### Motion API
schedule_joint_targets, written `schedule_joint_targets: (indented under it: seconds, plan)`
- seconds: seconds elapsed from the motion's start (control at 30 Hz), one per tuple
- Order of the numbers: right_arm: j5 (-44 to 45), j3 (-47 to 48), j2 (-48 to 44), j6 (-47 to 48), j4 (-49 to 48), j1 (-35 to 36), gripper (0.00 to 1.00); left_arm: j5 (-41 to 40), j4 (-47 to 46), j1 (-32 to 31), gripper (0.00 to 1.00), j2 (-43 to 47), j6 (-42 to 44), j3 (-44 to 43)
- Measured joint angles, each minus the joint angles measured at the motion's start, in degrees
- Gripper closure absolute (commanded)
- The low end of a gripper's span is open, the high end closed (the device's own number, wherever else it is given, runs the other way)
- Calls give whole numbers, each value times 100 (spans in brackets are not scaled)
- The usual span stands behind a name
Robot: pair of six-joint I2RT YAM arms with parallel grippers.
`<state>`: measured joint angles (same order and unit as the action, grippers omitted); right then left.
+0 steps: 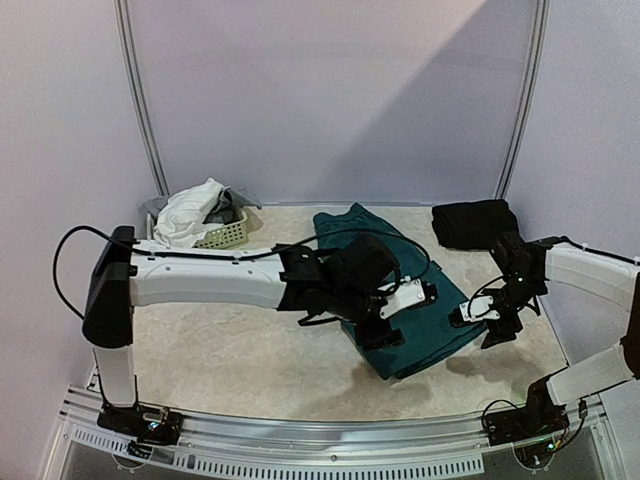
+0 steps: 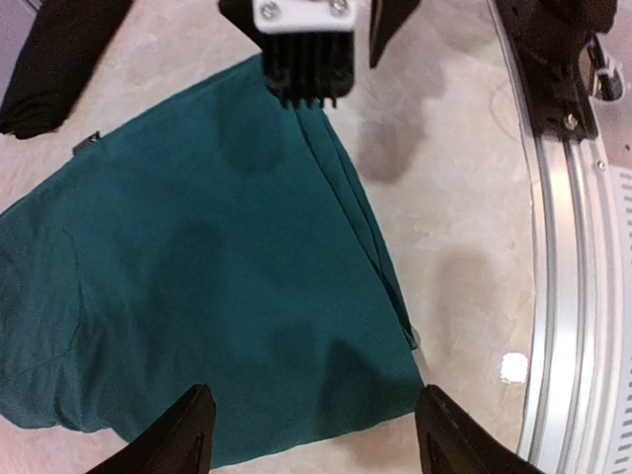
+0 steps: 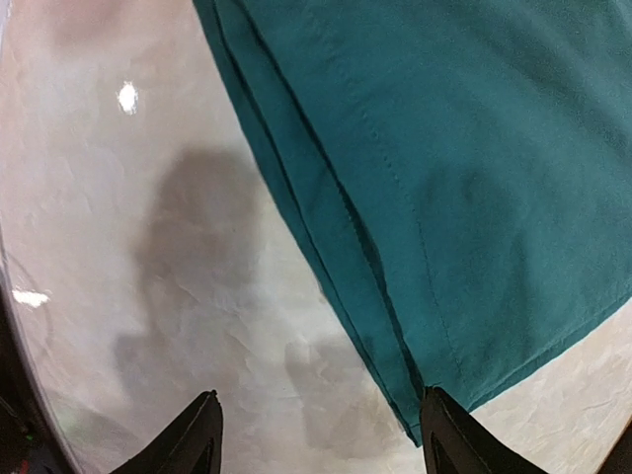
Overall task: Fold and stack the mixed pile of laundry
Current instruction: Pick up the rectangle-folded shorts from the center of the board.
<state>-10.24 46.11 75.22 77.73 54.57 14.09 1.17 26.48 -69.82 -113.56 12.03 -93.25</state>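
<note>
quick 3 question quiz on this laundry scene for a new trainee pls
1. True or false: the left end effector is shut on the teal shorts.
2. What is heaped on the basket? A white cloth, B teal shorts, C nothing.
3. Fill in: the folded black trousers lie at the table's far ___ corner.
Key: 1 false, it is open; 2 A; 3 right.
</note>
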Motion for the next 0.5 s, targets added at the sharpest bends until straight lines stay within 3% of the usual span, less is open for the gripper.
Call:
schedule_joint_targets:
  seconds: [0.5]
  plan:
    - [728, -195, 769, 1058, -960, -153, 34, 511, 2, -195, 30, -1014, 610, -245]
